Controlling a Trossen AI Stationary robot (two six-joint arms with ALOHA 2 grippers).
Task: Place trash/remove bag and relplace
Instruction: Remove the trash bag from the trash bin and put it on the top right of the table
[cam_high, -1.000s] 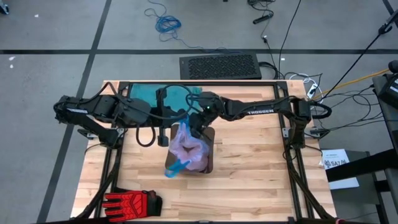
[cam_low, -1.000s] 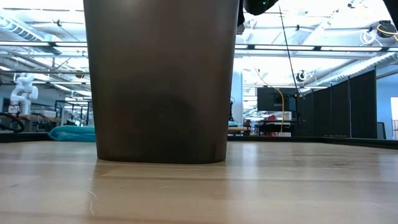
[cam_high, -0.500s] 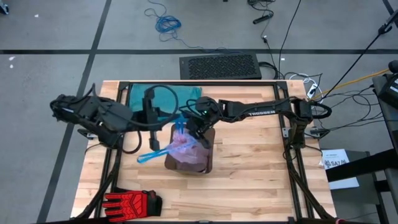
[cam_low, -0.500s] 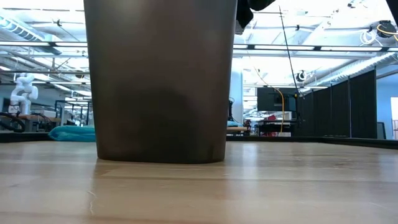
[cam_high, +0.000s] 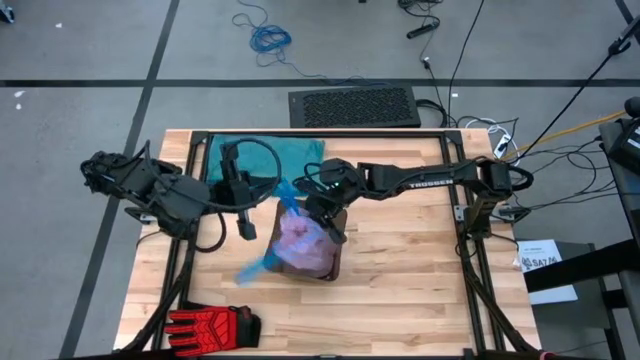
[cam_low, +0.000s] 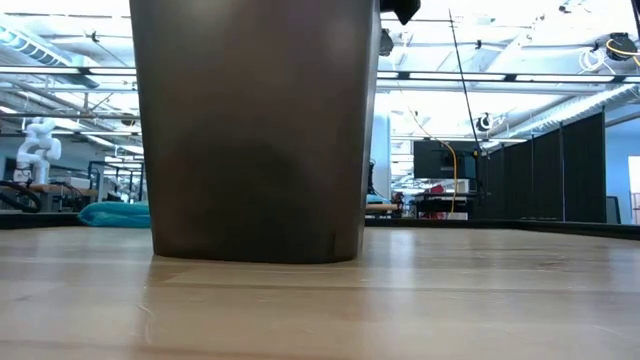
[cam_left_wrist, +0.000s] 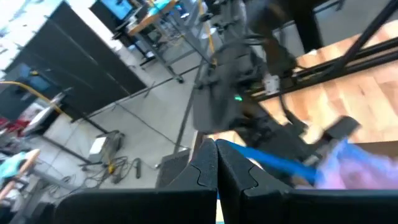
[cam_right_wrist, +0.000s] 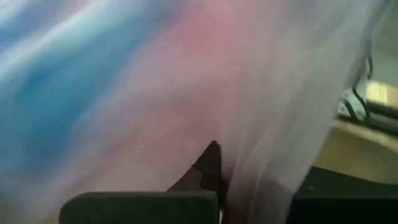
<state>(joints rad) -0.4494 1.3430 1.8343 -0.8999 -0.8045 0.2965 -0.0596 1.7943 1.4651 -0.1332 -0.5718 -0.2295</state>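
The lilac-pink bag (cam_high: 305, 243) sits bunched in the dark bin (cam_high: 337, 268), which stands on the table and fills the low view (cam_low: 255, 130). One blue tie (cam_high: 287, 192) runs from the bag's top toward my left gripper (cam_high: 278, 190), which is shut on it. A second blue strip (cam_high: 255, 268) hangs loose off the bag's left side. My right gripper (cam_high: 325, 215) is over the bag's far top, shut in its plastic (cam_right_wrist: 186, 93). The teal-green bag (cam_high: 265, 150) lies flat at the far edge. No paper wads show. My left gripper pinches the blue tie (cam_left_wrist: 245, 151) between its two shut fingers (cam_left_wrist: 202, 165), coming level from the table's left. The tie runs on from the fingers to the pink bag (cam_left_wrist: 364, 168). My right gripper is shut on the bag's upper plastic (cam_right_wrist: 249, 143), coming from the far right and slanting down. The film drapes over one finger, so only the other finger (cam_right_wrist: 208, 163) shows.
A red-and-black glove (cam_high: 210, 326) lies at the near left corner. The black frame rails (cam_high: 400, 133) run along the far edge and down both sides. Bare wood (cam_high: 420, 290) lies right of the bin.
My left gripper has drawn back toward the table's left, still shut on the blue tie, pulling it out from the bag's top. The loose blue strip has swung out to the left of the bin. My right gripper has moved slightly toward the near edge over the bag.
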